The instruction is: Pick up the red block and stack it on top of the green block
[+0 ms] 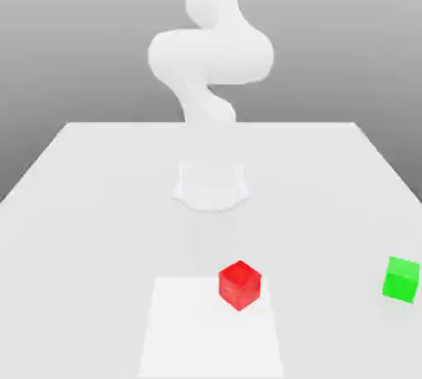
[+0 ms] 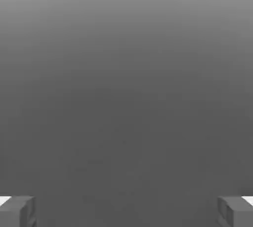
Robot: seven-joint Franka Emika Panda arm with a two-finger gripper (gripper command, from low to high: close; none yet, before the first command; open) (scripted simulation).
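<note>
You had the gripper [image 2: 126, 212] released, its fingers parted, while the red block [image 1: 240, 286] lay on the exterior camera's side of the arm's base [image 1: 211, 186].

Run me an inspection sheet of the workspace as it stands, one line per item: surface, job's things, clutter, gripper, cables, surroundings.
Surface: pale table, with a white rectangular patch toward the near edge of the exterior view.
Job's things: red block at the patch's far edge, turned with a corner toward the camera; green block apart from it, at the exterior view's right. Not stacked.
Clutter: nothing seen.
Gripper: open, fingers wide apart at the hand view's edges, nothing between them.
Cables: nothing seen.
Surroundings: white arm above the table; plain grey background.
</note>
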